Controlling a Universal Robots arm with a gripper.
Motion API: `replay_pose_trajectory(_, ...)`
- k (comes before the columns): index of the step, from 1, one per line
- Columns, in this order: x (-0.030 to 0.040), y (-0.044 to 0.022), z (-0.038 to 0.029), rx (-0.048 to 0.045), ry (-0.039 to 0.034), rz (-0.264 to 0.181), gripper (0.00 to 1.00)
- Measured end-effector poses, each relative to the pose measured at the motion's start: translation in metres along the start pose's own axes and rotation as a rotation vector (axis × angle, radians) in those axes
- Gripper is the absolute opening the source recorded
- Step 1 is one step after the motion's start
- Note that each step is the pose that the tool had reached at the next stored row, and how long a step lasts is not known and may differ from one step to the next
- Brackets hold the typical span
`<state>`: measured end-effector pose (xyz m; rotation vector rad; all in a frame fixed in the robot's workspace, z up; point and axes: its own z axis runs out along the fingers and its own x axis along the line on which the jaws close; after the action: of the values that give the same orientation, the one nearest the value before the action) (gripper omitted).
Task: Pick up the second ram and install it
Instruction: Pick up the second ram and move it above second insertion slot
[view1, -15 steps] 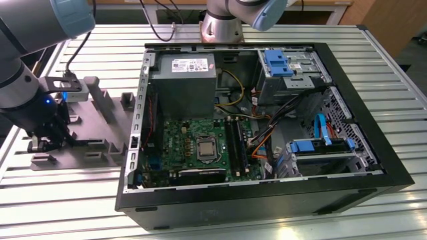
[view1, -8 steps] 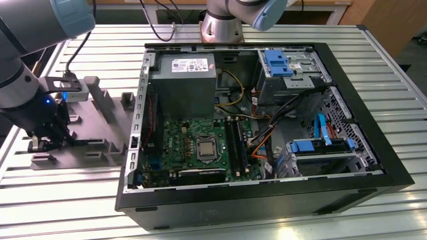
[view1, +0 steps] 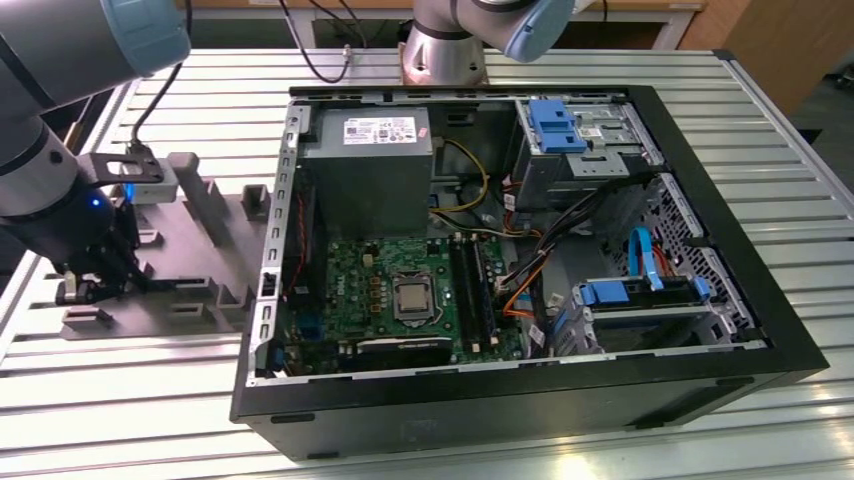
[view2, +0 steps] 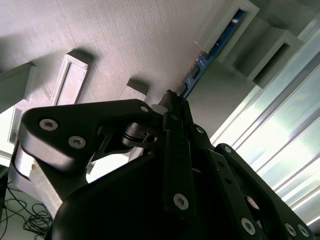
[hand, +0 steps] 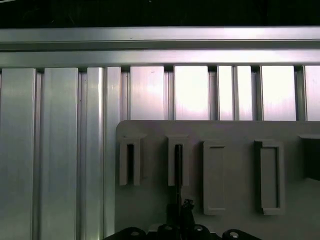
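Black claw (view2: 172, 98) looks pinched shut on the thin blue circuit-board second ram (view2: 200, 68) (standing in the grey plastic fixture block (hand: 235, 130)). An off-centre hold could tilt and jam it.

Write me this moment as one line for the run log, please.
step: picking second ram | jaws: low at fixture block, at ram's end | ram: edge-up in fixture slot | computer case: open, alongside
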<state>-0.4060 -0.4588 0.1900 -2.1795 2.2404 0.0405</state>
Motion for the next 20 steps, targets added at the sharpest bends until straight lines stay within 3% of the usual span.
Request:
replay_pose_trajectory(10,-0.0004,0.0001,-0.0114,0.0003,-0.0003,0.0,0.14)
replay_pose_trajectory(20,-0.0009,0.0002,-0.0296,0.0002,-0.0002,0.0,0.14)
